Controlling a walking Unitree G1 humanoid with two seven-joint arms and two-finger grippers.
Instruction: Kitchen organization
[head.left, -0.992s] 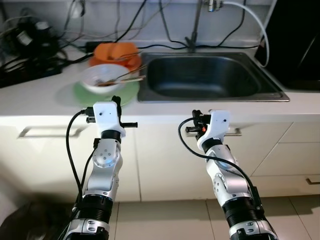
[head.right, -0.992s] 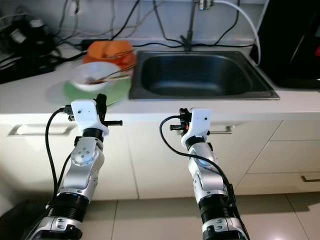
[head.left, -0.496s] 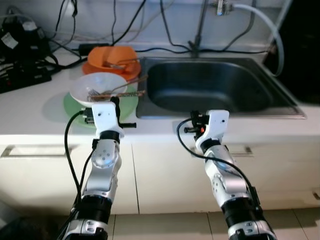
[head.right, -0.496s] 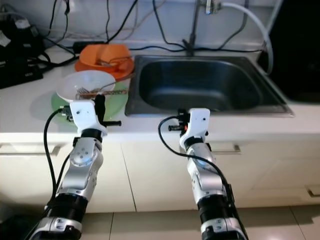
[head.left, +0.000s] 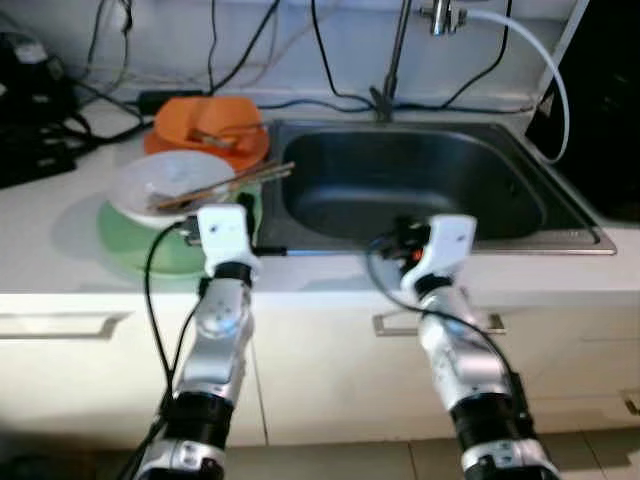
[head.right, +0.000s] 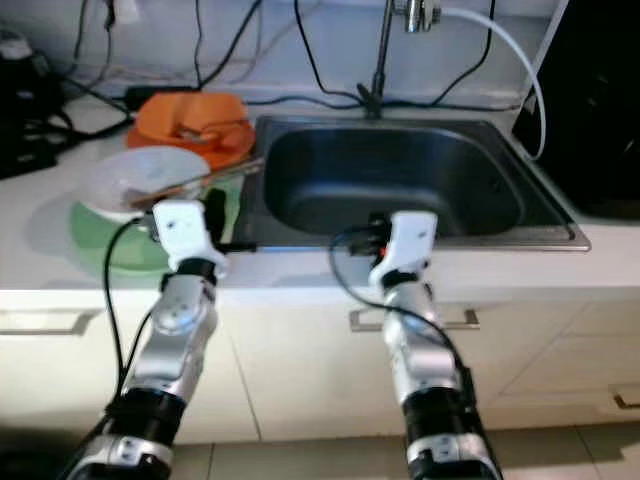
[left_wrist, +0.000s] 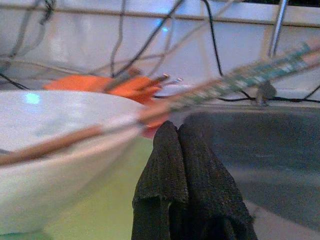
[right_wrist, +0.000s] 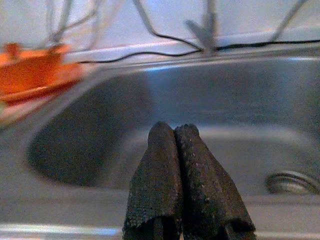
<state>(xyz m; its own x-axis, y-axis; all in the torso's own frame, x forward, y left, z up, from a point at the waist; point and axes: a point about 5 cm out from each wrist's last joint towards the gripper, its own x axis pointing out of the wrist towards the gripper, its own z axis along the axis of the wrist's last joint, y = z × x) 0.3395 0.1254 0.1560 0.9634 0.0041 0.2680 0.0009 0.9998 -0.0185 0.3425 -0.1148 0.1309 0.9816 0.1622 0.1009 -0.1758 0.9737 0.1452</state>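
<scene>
Bowl (left_wrist: 55, 150) beside left end effector (left_wrist: 176, 131)

Soft, slightly blurred head views under even indoor light; wrist views blurred, bluish.

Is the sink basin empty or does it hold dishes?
Empty: the sink shows bare steel down to its drain; the dishes sit on the counter beside it.

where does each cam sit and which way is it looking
Left and right eye views: on the head, looking down at both arms, the sink and the white bowl.
Left wrist view: along the shut left gripper, at bowl and chopsticks.
Right wrist view: along the shut right gripper, into the sink.
Shared: sink, orange bowl.
</scene>
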